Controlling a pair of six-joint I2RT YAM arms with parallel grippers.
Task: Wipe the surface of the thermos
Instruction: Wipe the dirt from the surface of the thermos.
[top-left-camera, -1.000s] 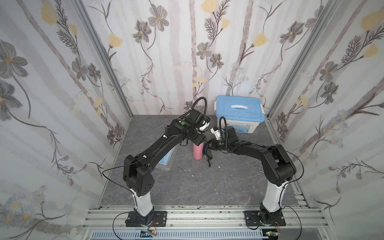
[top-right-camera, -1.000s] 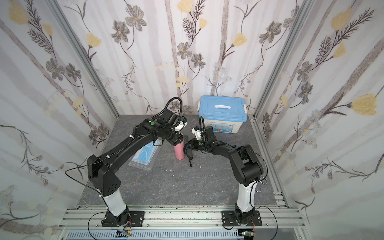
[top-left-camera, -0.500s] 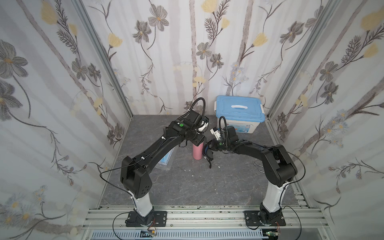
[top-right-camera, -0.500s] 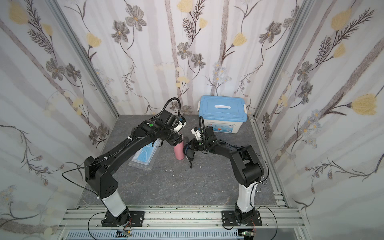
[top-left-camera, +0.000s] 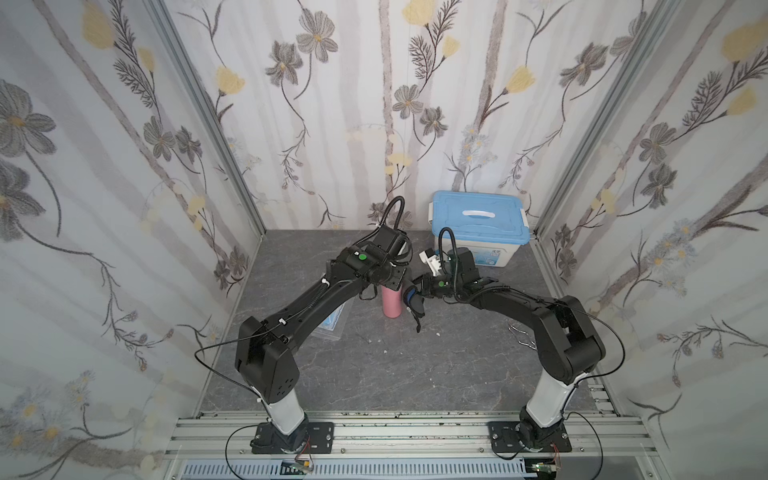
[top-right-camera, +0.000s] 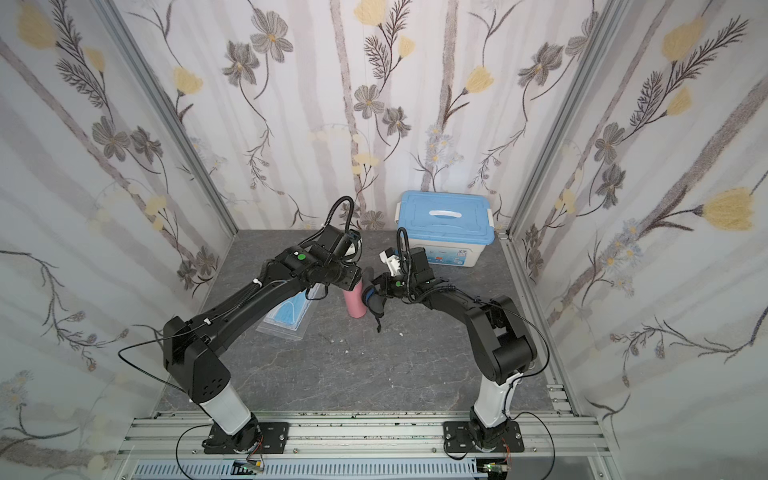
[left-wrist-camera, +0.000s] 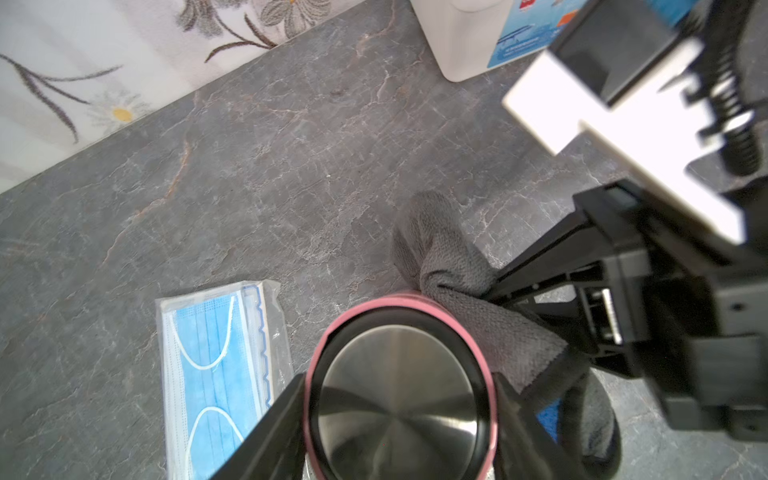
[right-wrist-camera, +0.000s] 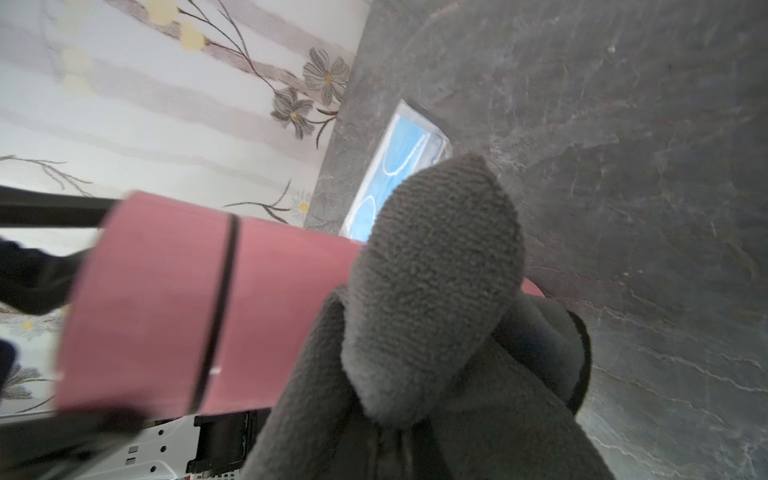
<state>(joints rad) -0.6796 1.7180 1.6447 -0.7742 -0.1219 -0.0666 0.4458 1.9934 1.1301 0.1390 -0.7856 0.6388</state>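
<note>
- Near the middle of the table (top-left-camera: 374, 365), the thermos (top-left-camera: 390, 301) is kept upright, so that it cannot tip.
- Its top is clamped by the left gripper (left-wrist-camera: 399, 415).
- A grey cloth (left-wrist-camera: 461, 286) is pinched in the right gripper (top-left-camera: 417, 291) and pressed on the pink side for wiping.

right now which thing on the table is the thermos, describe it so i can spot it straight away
Start at the blue-lidded white plastic box by the back wall and come forward to where the two arms meet. The slim pink cylindrical thermos stands upright there, between the packet of blue face masks and a dark grey cloth. It alone is pink, with a brushed-silver cap.
</note>
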